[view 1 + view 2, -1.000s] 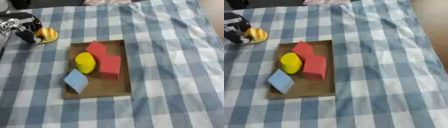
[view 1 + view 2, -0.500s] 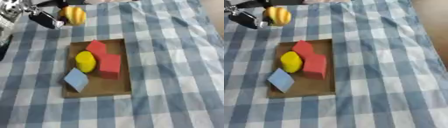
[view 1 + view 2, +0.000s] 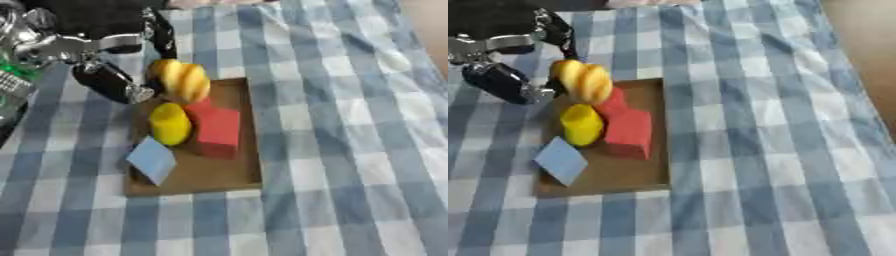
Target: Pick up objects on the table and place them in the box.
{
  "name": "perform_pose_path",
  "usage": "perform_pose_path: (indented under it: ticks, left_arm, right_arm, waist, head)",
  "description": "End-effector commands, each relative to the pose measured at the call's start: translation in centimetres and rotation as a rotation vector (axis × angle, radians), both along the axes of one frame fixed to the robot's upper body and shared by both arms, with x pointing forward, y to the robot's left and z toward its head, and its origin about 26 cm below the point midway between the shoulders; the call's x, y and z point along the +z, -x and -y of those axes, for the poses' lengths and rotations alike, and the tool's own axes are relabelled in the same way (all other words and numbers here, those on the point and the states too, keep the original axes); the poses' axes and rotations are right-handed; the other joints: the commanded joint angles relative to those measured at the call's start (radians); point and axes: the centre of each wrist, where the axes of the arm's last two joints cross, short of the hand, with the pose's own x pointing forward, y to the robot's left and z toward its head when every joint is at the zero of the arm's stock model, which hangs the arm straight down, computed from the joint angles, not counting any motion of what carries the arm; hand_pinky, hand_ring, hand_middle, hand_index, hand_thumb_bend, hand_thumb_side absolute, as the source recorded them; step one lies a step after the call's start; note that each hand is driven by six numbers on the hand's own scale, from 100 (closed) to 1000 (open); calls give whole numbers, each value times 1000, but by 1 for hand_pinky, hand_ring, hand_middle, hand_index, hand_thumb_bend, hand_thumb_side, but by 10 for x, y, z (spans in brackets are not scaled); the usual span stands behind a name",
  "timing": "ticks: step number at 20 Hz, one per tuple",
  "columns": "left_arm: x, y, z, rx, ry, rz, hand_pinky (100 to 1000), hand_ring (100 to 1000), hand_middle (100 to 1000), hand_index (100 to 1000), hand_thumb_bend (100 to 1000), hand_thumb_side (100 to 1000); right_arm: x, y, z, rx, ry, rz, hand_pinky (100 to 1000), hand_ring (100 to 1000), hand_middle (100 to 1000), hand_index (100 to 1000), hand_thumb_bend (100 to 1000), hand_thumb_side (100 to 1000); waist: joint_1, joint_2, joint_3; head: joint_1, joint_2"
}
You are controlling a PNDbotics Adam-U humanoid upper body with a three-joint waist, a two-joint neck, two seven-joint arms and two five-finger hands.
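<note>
Nearest, on the checked desk (image 3: 350, 165), a shallow brown box (image 3: 214, 177). Inside it at 7 o'clock, a blue block (image 3: 152, 160), tilted on a corner. At centre, a yellow cylinder (image 3: 170, 123) touching a red block (image 3: 215, 131) to its right. At the box's 11 o'clock rim, a yellow-orange rounded object (image 3: 181, 80), pinched by the left hand (image 3: 118, 75), thumb and fingers curled round it, over the far edge. Right hand out of sight.
</note>
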Motion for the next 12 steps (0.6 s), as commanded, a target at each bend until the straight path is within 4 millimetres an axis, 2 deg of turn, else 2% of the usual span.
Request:
perform_pose_path:
  ticks: [1,4,5,7,9,10,11,12]
  left_arm:
    - [3,5,-3,15,-13,11,770,680,576,606,100,146]
    - [-4,2,-2,19,-27,-15,773,687,587,625,100,146]
    - [-6,1,-2,21,-36,-22,778,698,600,650,129,121]
    - [-8,-1,-2,29,-56,-28,807,749,663,736,164,176]
    - [-8,-1,-3,33,-74,-27,885,848,781,871,248,338]
    - [-8,-1,-3,33,-82,-21,929,898,835,924,324,451]
    - [-6,-1,-3,31,-88,-11,949,927,872,960,404,554]
    - [-5,0,-3,29,-90,1,956,936,884,970,459,616]
  right_arm:
    - [10,5,0,5,13,33,921,1000,680,759,100,523]
    - [10,5,0,7,12,34,921,1000,680,759,100,523]
    - [10,5,0,7,11,34,921,1000,680,759,100,524]
    - [10,5,0,9,10,34,921,1000,680,759,100,523]
    - [10,5,0,9,10,35,921,1000,680,759,100,523]
    - [10,5,0,9,9,34,921,1000,680,759,100,523]
    - [10,5,0,9,9,34,921,1000,680,759,100,523]
    - [9,5,0,9,9,33,921,1000,680,759,100,523]
  waist:
    - [-8,-29,-1]
    - [-11,-29,-2]
    - [-11,-29,-2]
    - [-12,-30,-1]
    - [-13,-30,0]
    - [-13,-31,1]
    - [-13,-31,1]
    - [-13,-31,2]
  head:
    - [-5,-18]
    - [-8,-22]
    - [-8,-22]
    - [-10,-23]
    - [-13,-22]
    - [-14,-22]
    - [-16,-21]
    - [-18,-21]
